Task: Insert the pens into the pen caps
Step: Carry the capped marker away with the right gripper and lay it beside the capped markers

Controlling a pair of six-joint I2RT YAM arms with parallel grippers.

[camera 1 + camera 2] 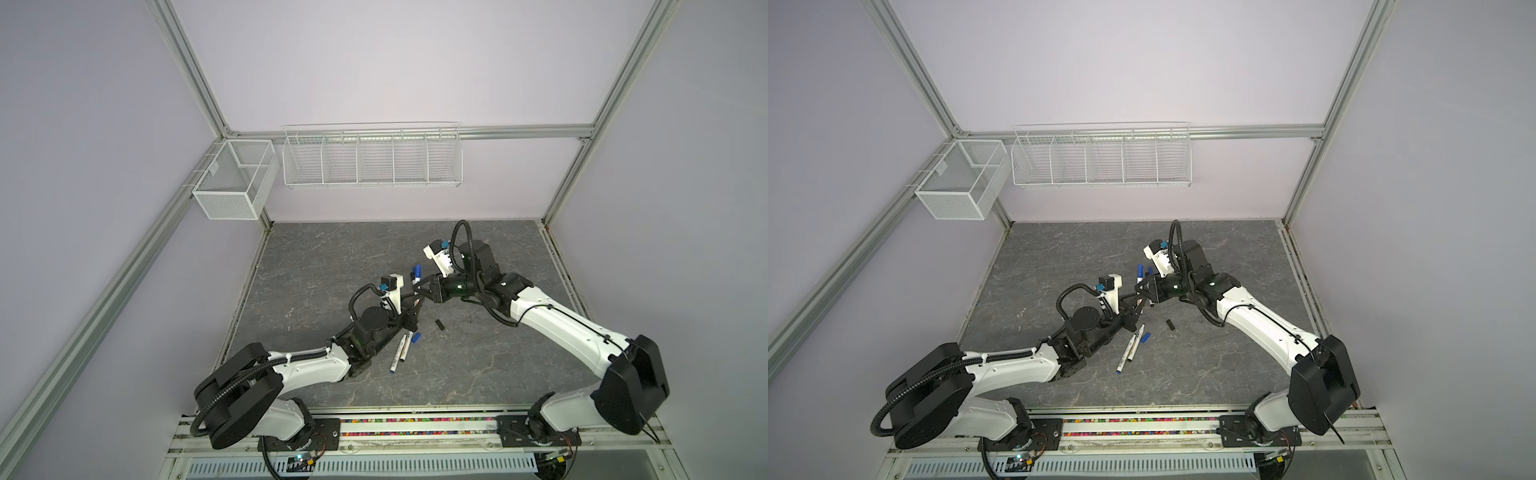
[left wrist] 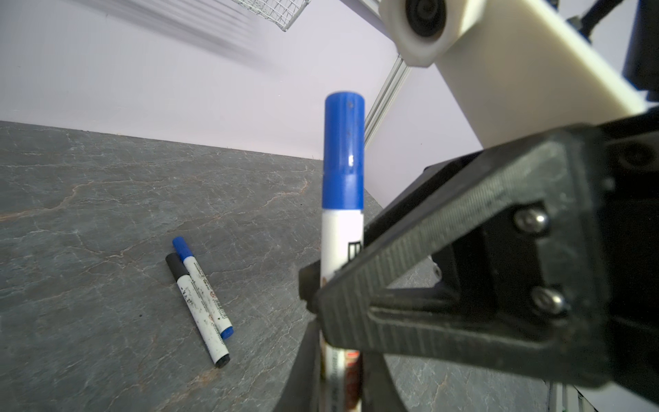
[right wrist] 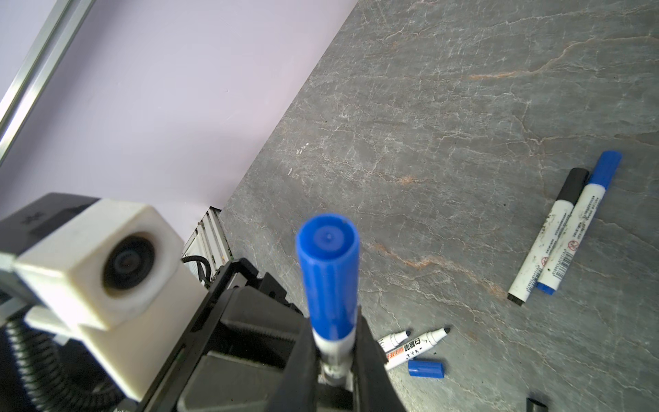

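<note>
Right pincer (image 3: 335,353) sits clamped on the blue-capped pen (image 2: 341,235) just below its cap (image 3: 328,274); left pincer (image 2: 338,374) grips the same barrel lower down. Beyond them on the table (image 3: 463,107): two uncapped pens (image 3: 415,344), a loose blue cap (image 3: 426,368) just beside, a black cap (image 3: 536,405); farther, two capped pens (image 3: 549,232) touching.

Left arm (image 1: 307,370), right arm (image 1: 557,328): both wearing glossy white link shells, with bulky rounded black joint housings bulging between them. Black corrugated conduit (image 1: 232,388) looping along left arm; thin black cables running over right arm's white shell. Green status light (image 1: 1212,284) glowing on right arm. Wrist camera (image 3: 103,264) sitting in cream blocky housing, round dark lens; blue connectors (image 1: 392,287) plugging in. Right gripper (image 2: 333,285): black ribbed triangular fingers (image 2: 445,235) showing two silver screw heads (image 2: 531,218).
</note>
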